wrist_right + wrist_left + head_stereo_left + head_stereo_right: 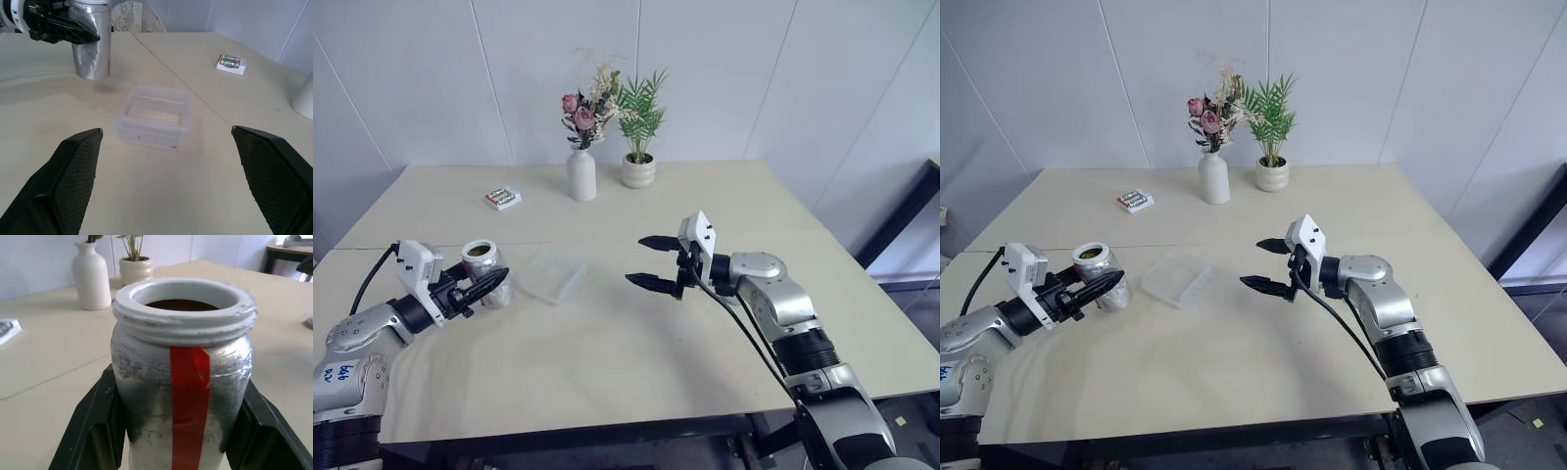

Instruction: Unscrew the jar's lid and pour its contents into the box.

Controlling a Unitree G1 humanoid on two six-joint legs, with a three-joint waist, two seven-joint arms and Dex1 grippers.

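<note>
Both arms flank the box [554, 276]: the left end effector [481, 287] clamps the lidless jar [487, 272] upright just beside it, presumably for pouring, while the right end effector [652, 262] hovers, spread apart.

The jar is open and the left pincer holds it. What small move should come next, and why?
Probably carry the jar a little toward the box before tipping. The left pincer grips the jar upright, its mouth is uncovered with the contents inside, and it stands beside the box, not over it. The right pincer is open and holds nothing.
</note>
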